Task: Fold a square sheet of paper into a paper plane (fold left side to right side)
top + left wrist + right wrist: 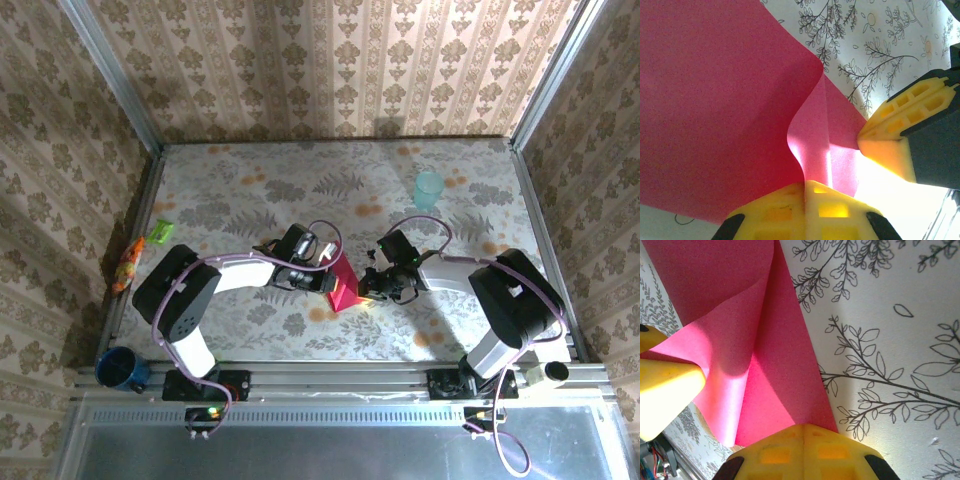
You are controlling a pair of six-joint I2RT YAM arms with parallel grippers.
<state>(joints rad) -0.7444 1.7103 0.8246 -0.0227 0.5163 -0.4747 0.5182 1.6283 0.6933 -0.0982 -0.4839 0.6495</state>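
1. In the overhead view, the square sheet of paper is standing up off the table at the centre of the frame. The two arms meeting there are covering much of it, so its outline is hard to read.
2. In both wrist views, the frame is cutting off the sheet along the top edge, and in the left one along the left edge too.
3. The left gripper, at the bottom centre of its own view, is pressing its jaws fully together and pinching a curled part of the sheet between them.
4. The right gripper, at the bottom centre of its own view, is clamping with no gap and nipping the sheet's lower edge.
5. Between the two grips, the sheet is bowing into a soft, uncreased fold.
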